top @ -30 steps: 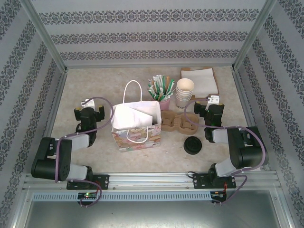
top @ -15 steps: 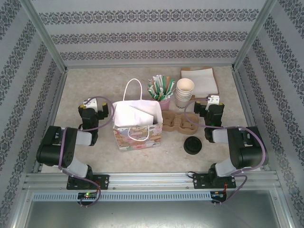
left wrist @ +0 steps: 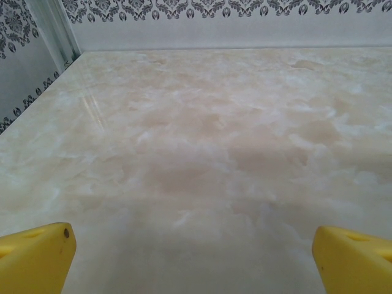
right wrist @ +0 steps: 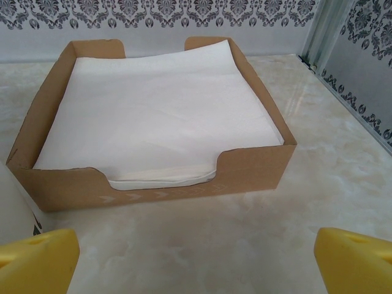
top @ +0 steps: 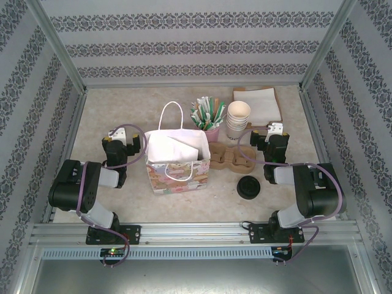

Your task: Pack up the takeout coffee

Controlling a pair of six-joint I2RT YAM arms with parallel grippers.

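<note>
A round black lid lies on the desk (top: 135, 104), alone, just in front of the brown cardboard carrier (top: 229, 160) and not in any of its holes. Left of the carrier, a paper bag (top: 176, 162) with white handles stands upright with its mouth open; what lies inside it cannot be told. Behind the carrier, a pink cup (top: 212, 132) holds a bunch of green and white straws (top: 207, 113), and beside it is a stack of cream paper cups (top: 238, 119). Further back, a low cardboard box (right wrist: 257, 168) is filled with white napkins (right wrist: 156, 116).

The right pincer (right wrist: 196, 260) faces this box, its yellow fingers spread wide and holding nothing. The left pincer (left wrist: 193, 260), to the left of the bag, is also spread wide over bare desk, with nothing between its fingers.
</note>
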